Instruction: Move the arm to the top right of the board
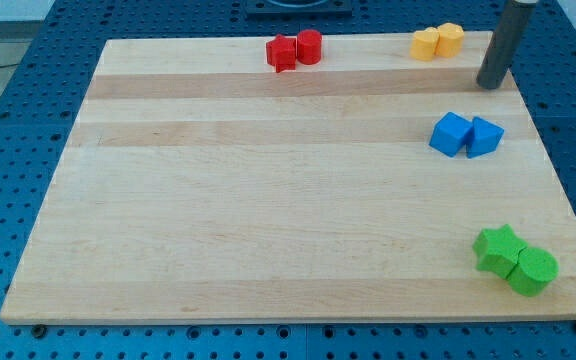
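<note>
My tip (488, 86) rests on the wooden board (268, 200) near its top right corner. The dark rod rises from it toward the view's top. Two yellow blocks (437, 41) sit just left of and above the tip, close together at the board's top edge. Two blue blocks (465, 135) lie touching each other below the tip and slightly to its left. The tip touches no block.
A red star block (282, 53) and a red cylinder (309, 46) sit together at the board's top middle. A green star block (498, 249) and a green cylinder (533, 270) sit together at the bottom right. A blue pegboard table (28, 100) surrounds the board.
</note>
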Available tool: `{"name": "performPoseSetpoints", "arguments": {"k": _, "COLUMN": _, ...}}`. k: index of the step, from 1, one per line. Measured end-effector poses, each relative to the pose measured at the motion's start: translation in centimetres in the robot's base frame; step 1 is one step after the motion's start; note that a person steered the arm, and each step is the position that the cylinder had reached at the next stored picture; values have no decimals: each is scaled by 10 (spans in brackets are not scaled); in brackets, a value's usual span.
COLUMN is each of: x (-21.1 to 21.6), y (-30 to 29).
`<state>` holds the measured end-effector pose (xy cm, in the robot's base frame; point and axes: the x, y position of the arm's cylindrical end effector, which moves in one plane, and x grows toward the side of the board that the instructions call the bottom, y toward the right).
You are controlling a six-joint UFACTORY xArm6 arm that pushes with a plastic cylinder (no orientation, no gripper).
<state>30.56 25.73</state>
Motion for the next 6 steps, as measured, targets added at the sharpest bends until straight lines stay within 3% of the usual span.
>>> {"name": "performPoseSetpoints", "arguments": {"k": 2, "x": -22, "y": 52}}
{"name": "performPoseSetpoints", "arguments": {"k": 4, "x": -76, "y": 55}}
{"name": "performPoseSetpoints", "arguments": {"k": 6, "x": -89, "y": 23}}
